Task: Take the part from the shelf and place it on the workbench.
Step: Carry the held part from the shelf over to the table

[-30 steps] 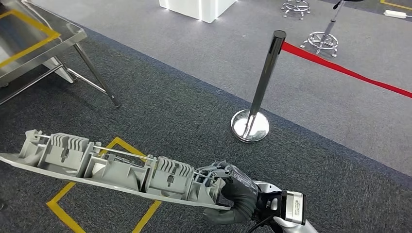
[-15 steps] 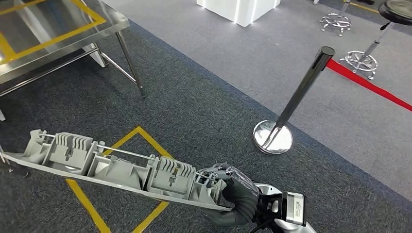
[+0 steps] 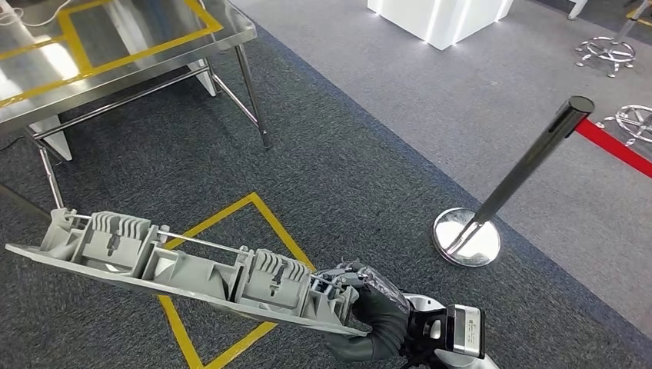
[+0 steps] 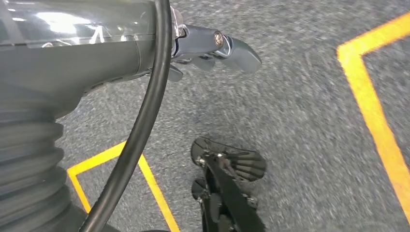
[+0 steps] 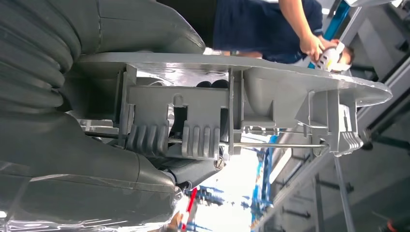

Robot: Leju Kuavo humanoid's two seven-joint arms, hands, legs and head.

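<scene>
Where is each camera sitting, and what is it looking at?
Head view: high on the robot, looking forward and down at the carpet, the steel workbench and a barrier post; the right robot hand grips one end of the long grey part.
Left wrist view: behind the left robot hand, facing yellow floor tape; it holds nothing.
Right wrist view: behind the right robot hand, looking along the part toward a person.
Head and right wrist views share the part.
</scene>
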